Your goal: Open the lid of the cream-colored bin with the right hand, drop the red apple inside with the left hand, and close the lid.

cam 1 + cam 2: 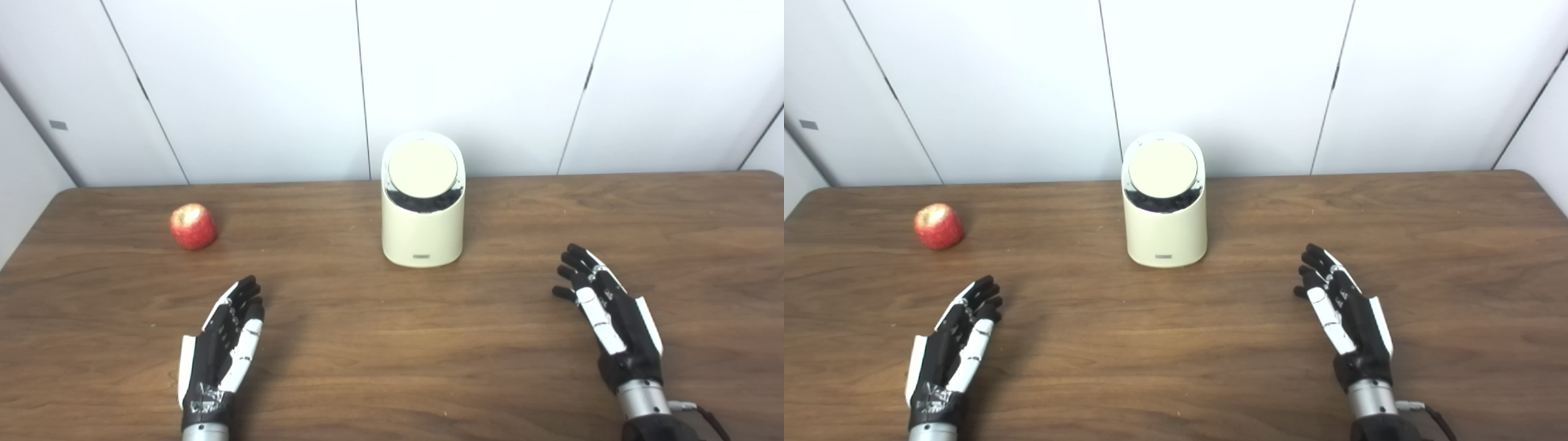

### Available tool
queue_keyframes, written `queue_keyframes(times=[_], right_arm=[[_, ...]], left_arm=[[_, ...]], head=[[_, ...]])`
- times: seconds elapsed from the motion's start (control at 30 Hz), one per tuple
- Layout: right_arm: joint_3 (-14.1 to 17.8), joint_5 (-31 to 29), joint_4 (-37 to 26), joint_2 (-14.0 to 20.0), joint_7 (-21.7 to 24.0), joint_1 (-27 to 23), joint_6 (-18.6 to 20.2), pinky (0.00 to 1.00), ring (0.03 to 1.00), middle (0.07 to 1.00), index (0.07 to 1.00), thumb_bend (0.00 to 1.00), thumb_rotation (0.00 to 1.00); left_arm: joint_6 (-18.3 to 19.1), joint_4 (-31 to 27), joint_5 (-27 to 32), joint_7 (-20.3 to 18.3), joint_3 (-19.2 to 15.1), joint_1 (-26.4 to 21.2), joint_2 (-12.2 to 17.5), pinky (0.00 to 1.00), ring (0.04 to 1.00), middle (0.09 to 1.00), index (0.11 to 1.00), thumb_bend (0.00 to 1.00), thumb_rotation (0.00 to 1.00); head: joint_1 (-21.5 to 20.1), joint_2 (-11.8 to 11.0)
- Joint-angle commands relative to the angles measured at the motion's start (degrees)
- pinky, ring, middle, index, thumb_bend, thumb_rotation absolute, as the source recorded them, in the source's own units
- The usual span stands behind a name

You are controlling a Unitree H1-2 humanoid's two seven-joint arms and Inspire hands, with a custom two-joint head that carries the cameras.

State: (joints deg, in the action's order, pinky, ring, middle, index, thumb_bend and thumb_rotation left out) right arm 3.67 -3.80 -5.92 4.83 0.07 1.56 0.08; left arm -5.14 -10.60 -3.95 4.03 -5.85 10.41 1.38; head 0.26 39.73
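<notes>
While lid (pixel 422 168) shut, bin (pixel 422 236) upright — apple (pixel 193 226) outside.

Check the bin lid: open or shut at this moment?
Shut. The round lid sits flat in the top of the cream-colored bin, covering the opening; neither robot hand touches it.

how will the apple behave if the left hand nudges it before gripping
The apple is round and sits free on the smooth table, so a nudge would probably roll it. It looks firm, likely rigid in a grip. Its glossy skin may slip against the left hand.
</notes>
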Motion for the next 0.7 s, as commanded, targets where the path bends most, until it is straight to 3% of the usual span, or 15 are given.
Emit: queue_keyframes(times=[0.0,0.43,0.67], right_arm=[[0.0,-0.6,0.0,0.0,0.7,-0.2,0.1,0.72,0.843,0.854,0.831,0.37,0.65],[-0.1,-0.8,0.0,0.0,0.7,-0.2,0.2,0.71,0.845,0.855,0.826,0.37,0.65],[-0.2,-0.4,1.3,0.0,0.6,-0.1,-0.7,0.71,0.838,0.854,0.827,0.40,0.65]], left_arm=[[-1.3,0.4,0.0,0.4,0.2,0.6,-0.4,0.81,0.830,0.847,0.861,0.50,0.63],[-0.9,0.1,-0.1,0.5,0.1,0.6,-0.5,0.81,0.828,0.844,0.857,0.50,0.62],[-2.2,1.6,-0.5,0.3,0.4,0.7,-0.1,0.82,0.833,0.848,0.863,0.50,0.66]], head=[[0.1,0.0],[0.1,0.0],[-0.1,-3.2]])
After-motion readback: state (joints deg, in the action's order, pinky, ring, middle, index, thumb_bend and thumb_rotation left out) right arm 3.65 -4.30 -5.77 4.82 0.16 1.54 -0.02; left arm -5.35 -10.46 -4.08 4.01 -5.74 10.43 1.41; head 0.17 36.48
